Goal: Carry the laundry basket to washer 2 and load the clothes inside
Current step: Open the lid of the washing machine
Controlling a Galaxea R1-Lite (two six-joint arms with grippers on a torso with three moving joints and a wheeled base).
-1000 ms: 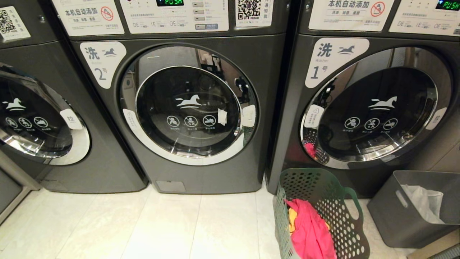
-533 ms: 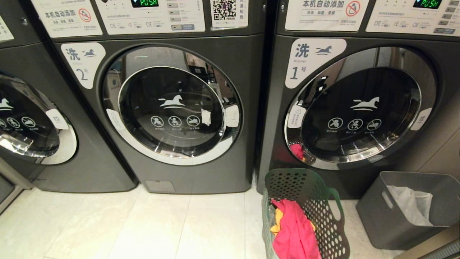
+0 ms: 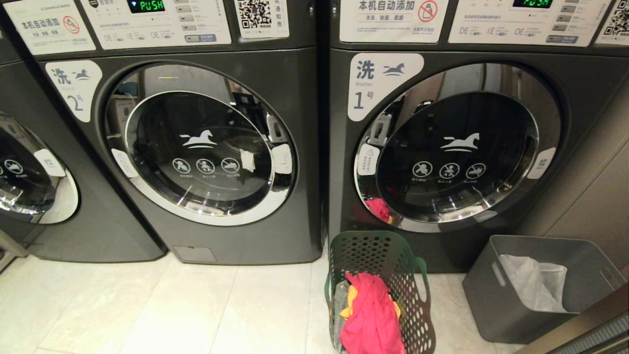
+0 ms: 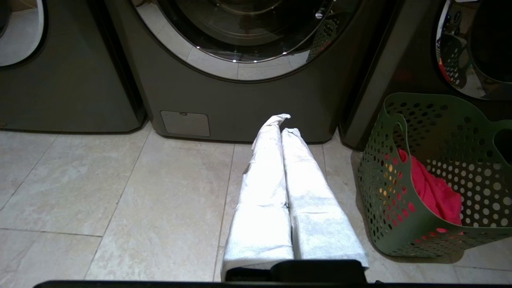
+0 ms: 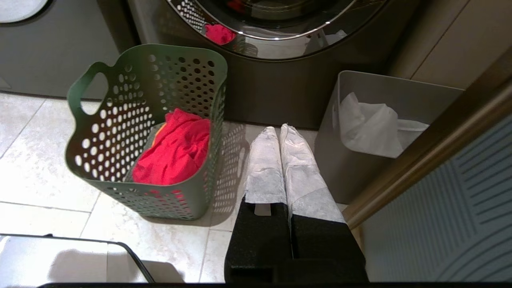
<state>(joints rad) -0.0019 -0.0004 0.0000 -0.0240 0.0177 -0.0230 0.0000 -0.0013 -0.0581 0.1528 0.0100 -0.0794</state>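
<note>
A pale tiled floor runs up to a row of dark grey front-loaders. The left gripper hangs low before washer 2, its white-wrapped fingers pressed together on nothing; open tile lies beside it. The right gripper, likewise closed and empty, points into the narrow gap between the laundry basket and a grey bin holding a white sheet. The basket stands at washer 1's foot, the clothes inside. Labels read "2" and "1"; a green display shows "PUSH".
</note>
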